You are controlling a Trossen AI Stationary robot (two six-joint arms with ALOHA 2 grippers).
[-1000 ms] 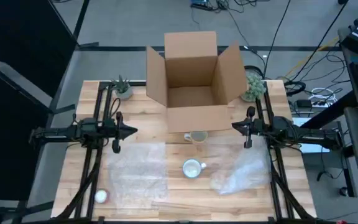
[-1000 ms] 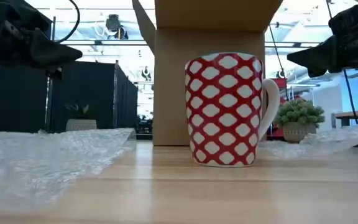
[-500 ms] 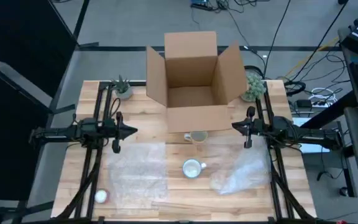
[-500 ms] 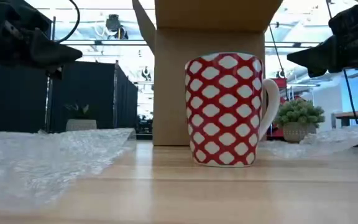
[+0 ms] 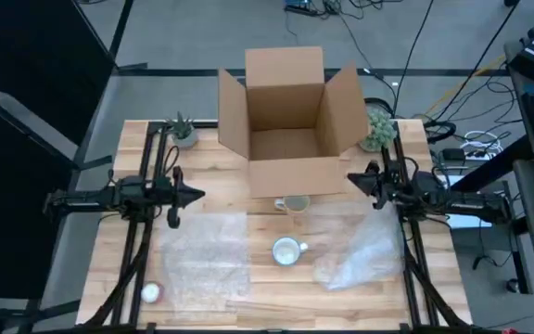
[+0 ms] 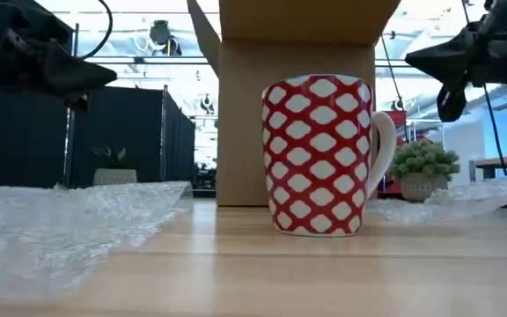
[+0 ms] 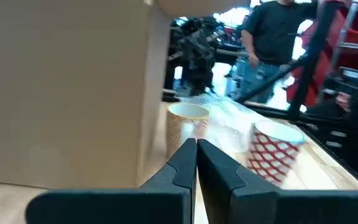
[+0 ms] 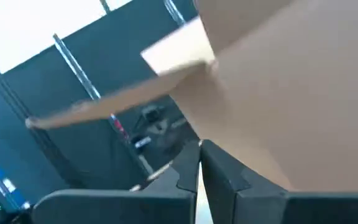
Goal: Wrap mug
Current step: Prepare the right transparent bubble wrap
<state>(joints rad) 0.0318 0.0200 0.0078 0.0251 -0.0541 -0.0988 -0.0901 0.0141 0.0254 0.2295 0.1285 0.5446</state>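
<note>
A red mug with a white lattice pattern [image 5: 286, 250] [image 6: 318, 154] [image 7: 272, 149] stands upright on the wooden table, its handle toward the right edge. A flat sheet of bubble wrap [image 5: 207, 260] [image 6: 51, 220] lies to its left. A crumpled piece of bubble wrap [image 5: 360, 255] lies to its right. My left gripper [image 5: 200, 196] [image 7: 196, 146] hovers shut above the table's left half, pointing toward the middle. My right gripper [image 5: 350, 179] [image 8: 199, 149] hovers shut beside the box's right front corner, clear of everything.
An open cardboard box [image 5: 290, 111] stands at the far middle. A beige mug [image 5: 295, 204] stands just in front of it. Small potted plants [image 5: 183, 132] [image 5: 376, 128] flank the box. A small white roll [image 5: 149, 293] lies at the near left. A person [image 7: 278, 31] stands beyond the table.
My right gripper has risen and swung a little toward the far edge and the box, tipping its fingers upward. It stays shut. The mug and the bubble wrap have not moved.
</note>
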